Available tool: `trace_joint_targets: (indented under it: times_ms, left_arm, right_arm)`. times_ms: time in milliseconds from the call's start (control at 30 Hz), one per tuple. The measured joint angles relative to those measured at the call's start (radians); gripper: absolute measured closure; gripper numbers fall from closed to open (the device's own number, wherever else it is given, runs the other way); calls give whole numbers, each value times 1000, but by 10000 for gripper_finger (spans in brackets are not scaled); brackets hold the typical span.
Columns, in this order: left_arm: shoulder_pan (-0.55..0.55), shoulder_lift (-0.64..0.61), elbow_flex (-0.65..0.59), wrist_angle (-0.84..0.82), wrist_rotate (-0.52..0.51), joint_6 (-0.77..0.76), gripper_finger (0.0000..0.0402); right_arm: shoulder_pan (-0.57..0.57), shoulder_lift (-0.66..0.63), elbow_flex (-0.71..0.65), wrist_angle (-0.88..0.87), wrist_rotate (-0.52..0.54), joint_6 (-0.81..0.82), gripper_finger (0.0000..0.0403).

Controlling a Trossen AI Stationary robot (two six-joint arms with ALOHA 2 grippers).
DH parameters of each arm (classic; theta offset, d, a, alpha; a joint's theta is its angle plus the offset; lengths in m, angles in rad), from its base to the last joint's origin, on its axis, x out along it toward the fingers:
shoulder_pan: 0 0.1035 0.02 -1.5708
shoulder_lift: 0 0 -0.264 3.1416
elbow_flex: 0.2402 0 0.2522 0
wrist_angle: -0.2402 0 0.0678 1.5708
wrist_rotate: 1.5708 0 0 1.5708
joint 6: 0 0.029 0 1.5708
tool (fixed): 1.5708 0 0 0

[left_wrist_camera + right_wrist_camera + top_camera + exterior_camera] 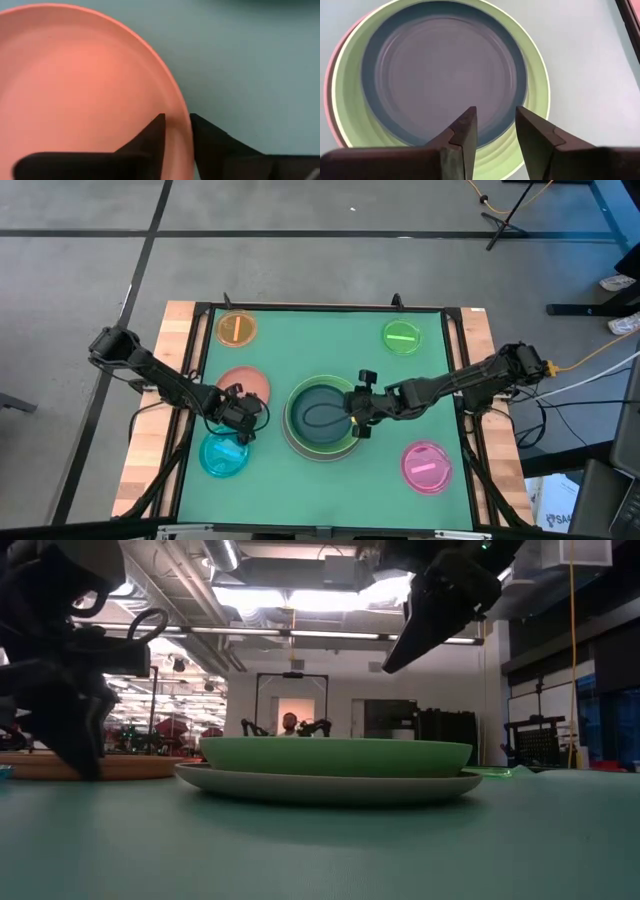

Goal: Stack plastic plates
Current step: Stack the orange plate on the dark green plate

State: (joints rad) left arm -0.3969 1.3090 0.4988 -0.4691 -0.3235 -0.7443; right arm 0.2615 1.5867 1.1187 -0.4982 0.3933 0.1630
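A stack stands mid-table: a grey-white plate (292,438) at the bottom, a light green plate (345,447) in it, and a dark green plate (320,418) on top. My right gripper (358,412) is open and empty, raised over the stack's right side (430,620). The salmon plate (243,383) lies flat on the table left of the stack. My left gripper (238,412) is down at its near rim, closing on it. Small orange (236,329), green (402,337), cyan (224,456) and pink (427,465) plates lie apart on the table. My left gripper does not yet hold the salmon plate by its rim (186,131) on the near side. One finger (150,137) is inside the plate and one (215,142) is outside it. The fingers come from above, pointing down. The plate still lies flat on the table (110,768).
The green mat (330,355) is bordered by a black frame and wooden side strips (150,430). The cyan plate lies just near of my left gripper. Bare mat shows between the stack and the far plates.
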Motion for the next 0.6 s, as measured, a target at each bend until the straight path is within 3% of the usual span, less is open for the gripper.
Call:
trace_joint_targets:
  times_ms: [200,433,600]
  left_arm:
    - [0,0,0,7,-15,52,391]
    - [0,0,27,-8,-14,100,391]
    - [-3,0,107,-118,-44,112,395]
  right_arm:
    - [0,0,0,2,0,13,278]
    - [1,1,0,-9,17,16,278]
    - [2,1,0,-119,-1,87,278]
